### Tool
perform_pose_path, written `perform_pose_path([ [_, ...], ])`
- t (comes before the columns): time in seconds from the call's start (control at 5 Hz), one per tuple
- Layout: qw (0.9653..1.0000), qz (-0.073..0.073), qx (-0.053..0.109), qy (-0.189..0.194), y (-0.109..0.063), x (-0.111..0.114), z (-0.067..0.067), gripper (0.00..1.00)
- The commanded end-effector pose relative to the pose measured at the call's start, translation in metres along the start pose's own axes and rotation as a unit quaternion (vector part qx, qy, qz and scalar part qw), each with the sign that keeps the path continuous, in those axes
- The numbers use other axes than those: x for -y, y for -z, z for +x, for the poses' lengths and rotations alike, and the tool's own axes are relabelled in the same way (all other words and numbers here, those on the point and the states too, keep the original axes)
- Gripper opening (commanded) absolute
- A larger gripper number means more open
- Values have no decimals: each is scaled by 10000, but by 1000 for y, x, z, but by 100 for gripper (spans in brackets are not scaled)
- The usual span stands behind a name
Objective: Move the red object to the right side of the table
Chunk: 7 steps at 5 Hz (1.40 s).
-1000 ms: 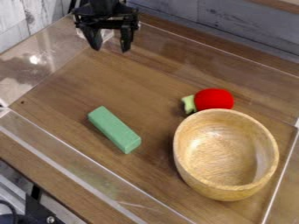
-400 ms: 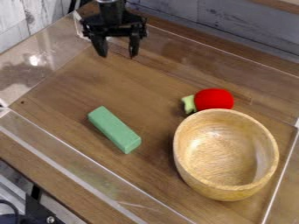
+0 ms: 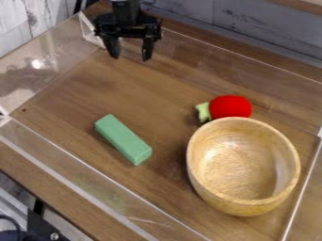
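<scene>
A round wooden bowl (image 3: 212, 184) is set upright near the right edge of the table (image 3: 88, 108), its pale inside exposed. A green block (image 3: 123, 139) is laid flat and aslant, well apart from the bowl, toward the near-left edge. Beyond the far edge, grey boards (image 3: 251, 33) can be seen.

No lettering, label, brand, number or sign can be read anywhere in the camera view.
</scene>
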<state>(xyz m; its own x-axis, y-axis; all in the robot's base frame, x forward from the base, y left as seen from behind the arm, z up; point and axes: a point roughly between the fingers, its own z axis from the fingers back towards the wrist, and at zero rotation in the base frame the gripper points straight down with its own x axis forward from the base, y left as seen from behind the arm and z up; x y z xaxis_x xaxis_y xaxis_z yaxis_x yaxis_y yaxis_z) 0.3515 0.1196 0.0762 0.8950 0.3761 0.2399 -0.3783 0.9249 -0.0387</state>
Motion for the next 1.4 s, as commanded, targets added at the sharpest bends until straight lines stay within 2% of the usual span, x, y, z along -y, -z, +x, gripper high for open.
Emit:
perform_pose_path([
  [0.0, 9994, 1, 267, 234, -14, -7, 19, 100],
  [0.2, 9995, 96, 242, 182, -22, -4, 13, 100],
  [0.4, 9997, 108, 188, 101, -31, 1, 7, 100],
  [0.6, 9998, 121, 161, -1, -27, 3, 10, 100],
  [0.8, 9996, 172, 119, -212, -17, 3, 14, 100],
  [1.2, 9998, 108, 17, 176, -8, -14, -6, 100],
])
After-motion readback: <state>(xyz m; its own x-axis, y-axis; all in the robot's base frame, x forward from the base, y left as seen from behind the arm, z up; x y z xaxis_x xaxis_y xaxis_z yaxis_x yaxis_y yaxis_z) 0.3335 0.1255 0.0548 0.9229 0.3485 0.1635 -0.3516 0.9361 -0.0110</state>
